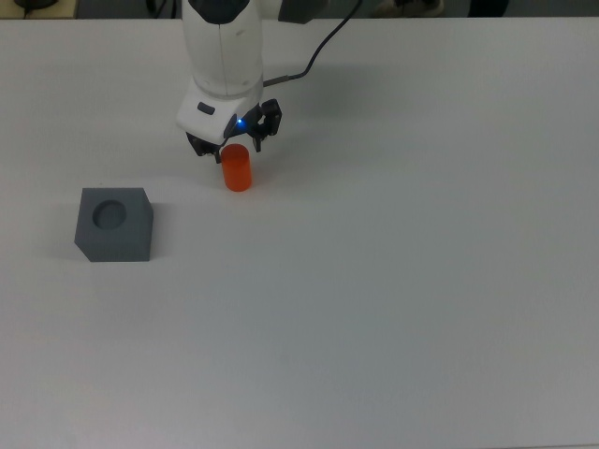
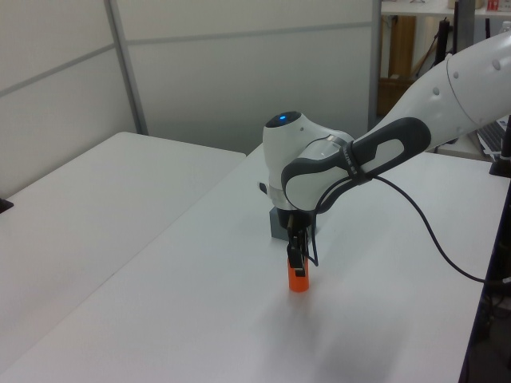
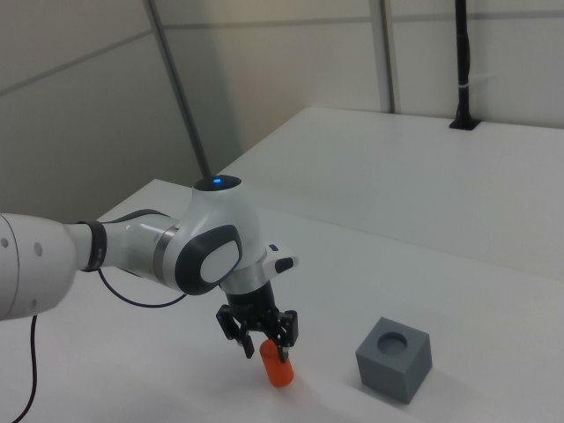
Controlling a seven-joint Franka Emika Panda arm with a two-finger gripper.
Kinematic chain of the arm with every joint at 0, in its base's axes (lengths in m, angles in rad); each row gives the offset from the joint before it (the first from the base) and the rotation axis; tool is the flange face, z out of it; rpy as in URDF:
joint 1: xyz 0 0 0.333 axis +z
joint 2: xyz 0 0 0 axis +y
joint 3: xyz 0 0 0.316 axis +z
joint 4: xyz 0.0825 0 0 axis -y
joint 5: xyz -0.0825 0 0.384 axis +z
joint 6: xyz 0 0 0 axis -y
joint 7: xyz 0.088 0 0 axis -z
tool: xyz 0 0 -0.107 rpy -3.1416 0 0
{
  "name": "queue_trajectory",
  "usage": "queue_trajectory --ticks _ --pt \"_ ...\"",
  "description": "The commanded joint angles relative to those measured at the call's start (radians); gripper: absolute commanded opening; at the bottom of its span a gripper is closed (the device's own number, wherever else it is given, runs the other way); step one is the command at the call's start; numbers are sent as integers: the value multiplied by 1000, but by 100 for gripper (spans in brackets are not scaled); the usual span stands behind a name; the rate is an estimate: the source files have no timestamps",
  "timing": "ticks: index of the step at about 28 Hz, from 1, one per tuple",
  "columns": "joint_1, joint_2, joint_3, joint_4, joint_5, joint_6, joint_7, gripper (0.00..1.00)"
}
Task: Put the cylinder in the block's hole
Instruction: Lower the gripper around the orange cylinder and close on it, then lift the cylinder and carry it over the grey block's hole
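I see my gripper (image 3: 267, 349) spread wide astride the upright orange cylinder (image 1: 236, 169); the grey block (image 1: 114, 224) sits well apart.

Robotics lab or office test cell. White table (image 2: 160, 263) carries only the arm's test props, a second white table (image 3: 458, 185) just beside it. Plain pale partition panels (image 2: 239, 72) stand behind the table; beyond its far end, shelving (image 2: 415, 32) and loose cables (image 2: 447, 48).
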State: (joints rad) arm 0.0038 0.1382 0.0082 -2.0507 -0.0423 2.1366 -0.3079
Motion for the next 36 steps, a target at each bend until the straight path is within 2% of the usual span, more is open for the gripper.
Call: queue_trajectory --ticks 1,3,4,5,9,13,19,28,36 --pt "5 17 -1 30 -7 17 -11 43" --pt "4 17 -1 32 -7 17 -11 38" --pt "4 17 -1 32 -7 17 -11 31" --pt "4 17 -1 32 -7 17 -11 28" --pt "-2 14 -2 53 -1 11 -10 19" --pt "-16 12 -13 106 13 -1 3 19" --pt "-108 17 -14 242 58 -9 111 20" --pt "-226 44 -14 319 91 0 130 21" --pt "-257 106 -14 360 88 0 118 21"
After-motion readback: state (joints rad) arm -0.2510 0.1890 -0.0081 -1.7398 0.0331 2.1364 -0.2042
